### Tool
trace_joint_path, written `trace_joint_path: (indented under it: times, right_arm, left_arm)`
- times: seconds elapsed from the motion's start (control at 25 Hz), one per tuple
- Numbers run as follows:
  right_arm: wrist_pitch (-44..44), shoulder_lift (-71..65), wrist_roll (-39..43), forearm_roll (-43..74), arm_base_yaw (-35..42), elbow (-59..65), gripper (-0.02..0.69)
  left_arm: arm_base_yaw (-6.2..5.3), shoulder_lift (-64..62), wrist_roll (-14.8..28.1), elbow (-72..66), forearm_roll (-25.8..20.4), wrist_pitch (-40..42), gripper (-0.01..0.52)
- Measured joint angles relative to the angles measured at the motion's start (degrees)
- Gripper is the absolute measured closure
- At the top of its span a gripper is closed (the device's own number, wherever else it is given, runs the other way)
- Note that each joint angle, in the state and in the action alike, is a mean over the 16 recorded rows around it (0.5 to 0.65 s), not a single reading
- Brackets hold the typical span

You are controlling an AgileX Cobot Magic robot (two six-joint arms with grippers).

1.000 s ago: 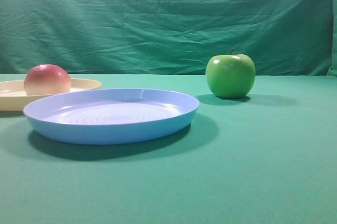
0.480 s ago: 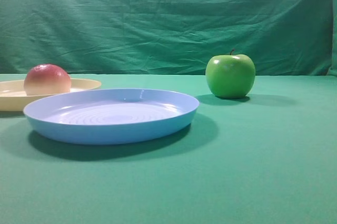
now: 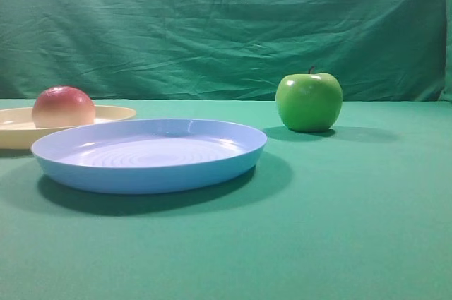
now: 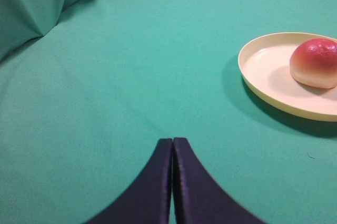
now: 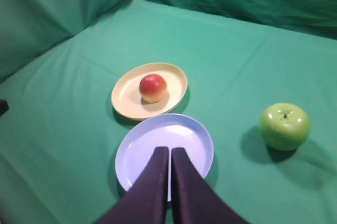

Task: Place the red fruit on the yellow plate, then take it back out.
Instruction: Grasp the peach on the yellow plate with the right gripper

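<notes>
1. Green cloth covers the desk (image 3: 367,229) and hangs behind it.
2. Red fruit (image 5: 152,87) sits on the yellow plate (image 5: 126,103), at 10 o'clock from the blue plate (image 5: 195,153).
3. Left gripper (image 4: 172,145) and right gripper (image 5: 169,153) are clenched and hold nothing.
4. Placing looks done; taking out is left.

My left gripper (image 4: 172,145) shows two dark navy fingers, smooth and matte, flaring wide at the base and tapering to slim tips. My right gripper (image 5: 169,153) looks the same: curved dark blades, no markings, screws or cables visible.
</notes>
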State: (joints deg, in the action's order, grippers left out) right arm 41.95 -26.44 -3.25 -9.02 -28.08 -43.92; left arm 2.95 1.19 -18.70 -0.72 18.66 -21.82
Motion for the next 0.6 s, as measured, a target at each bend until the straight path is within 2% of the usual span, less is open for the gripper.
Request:
trace_joint_path:
  times: [0.28,0.6]
  right_arm:
    - [-4.2,9.1,3.0,4.5,8.3,8.2,0.665]
    - [-12.2,19.4,3.1,5.2,18.1,23.3,0.665]
  left_arm:
    - [0.00,0.0,0.0,0.0,0.0,0.0,0.514]
    - [0.00,0.0,0.0,0.0,0.0,0.0,0.514]
